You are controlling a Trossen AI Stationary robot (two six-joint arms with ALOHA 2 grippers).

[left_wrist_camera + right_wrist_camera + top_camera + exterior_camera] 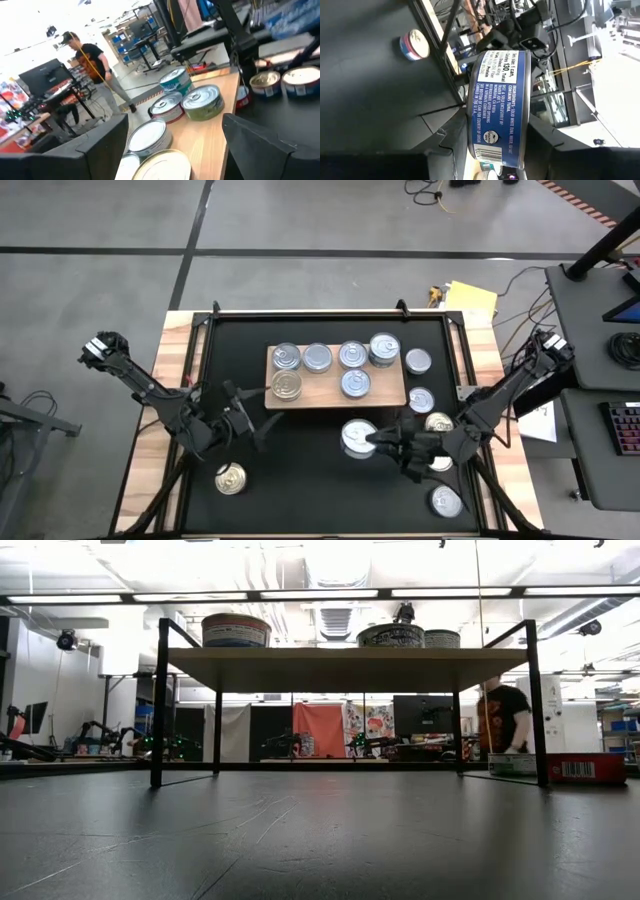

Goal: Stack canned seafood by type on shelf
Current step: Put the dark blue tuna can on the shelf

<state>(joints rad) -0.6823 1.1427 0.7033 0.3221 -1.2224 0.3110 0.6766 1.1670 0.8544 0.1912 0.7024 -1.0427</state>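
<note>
From above, a light-wood shelf (336, 396) sits on the far half of a black mat (300, 480). Six tins rest on it: four in a far row, with the rightmost one (384, 348) appearing to be a stack, and two nearer ones, a gold-lidded tin (287, 385) and a silver one (355, 383). So the sorting looks roughly half done.

Still off the shelf are three tins (420, 361) to its right, a gold tin (231, 478) near the left front, and two more (446, 501) at the right front.

The right gripper (378, 442) is just in front of the shelf, its jaws closed on a blue-labelled tin (356, 437). The left gripper (248, 423) hovers near the shelf's left front corner, jaws wide apart and empty.

The right wrist view shows the held tin's (498, 107) blue label and printed text. The left wrist view shows the shelf's tins (201, 102) from the side, with a person (92, 62) walking in the room beyond. The low view shows the shelf (340, 668) as a raised platform on thin black legs, with the tops of tins (236, 630) above it.
</note>
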